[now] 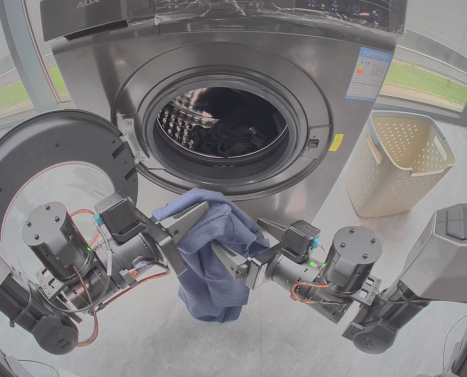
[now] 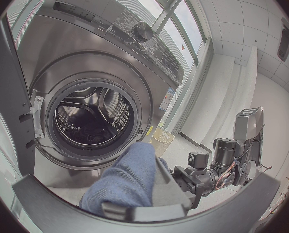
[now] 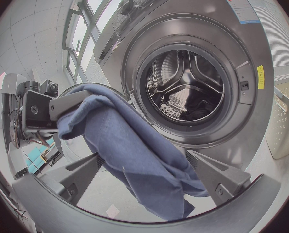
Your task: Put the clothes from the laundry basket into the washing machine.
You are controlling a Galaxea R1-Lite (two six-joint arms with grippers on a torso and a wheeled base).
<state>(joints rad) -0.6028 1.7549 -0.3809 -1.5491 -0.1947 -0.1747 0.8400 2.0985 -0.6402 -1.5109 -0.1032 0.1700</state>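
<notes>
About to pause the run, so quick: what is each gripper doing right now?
Left gripper: closed on the blue garment.
Right gripper: open, with the garment hanging loose between its jaws.

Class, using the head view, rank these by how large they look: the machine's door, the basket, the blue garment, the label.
1. door
2. basket and blue garment: these look alike, and the garment hangs nearer the camera, so they are left unranked.
3. label
</notes>
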